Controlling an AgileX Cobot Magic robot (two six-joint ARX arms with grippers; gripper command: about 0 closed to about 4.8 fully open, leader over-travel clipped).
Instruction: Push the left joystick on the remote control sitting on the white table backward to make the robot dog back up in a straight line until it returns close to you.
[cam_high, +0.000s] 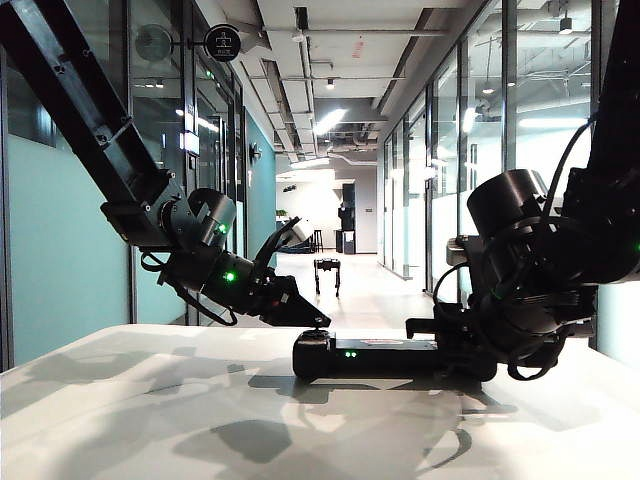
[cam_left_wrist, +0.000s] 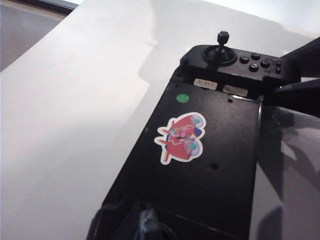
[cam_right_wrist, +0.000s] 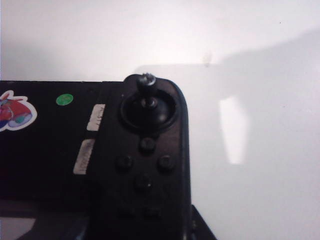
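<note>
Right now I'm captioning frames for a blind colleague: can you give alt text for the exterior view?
A black remote control lies on the white table; the left gripper reaches down over its left end and the right gripper clasps its right end. Far down the corridor stands the robot dog.

Your white table fills the foreground, broad and matte, with arm shadows spread across it. Lying flat on it, right of the middle, is the remote, long and black, two green lights glowing on its near edge. From above you see its flat top with a pinkish-red sticker and a green dot. Bare white surface all around it.
</note>
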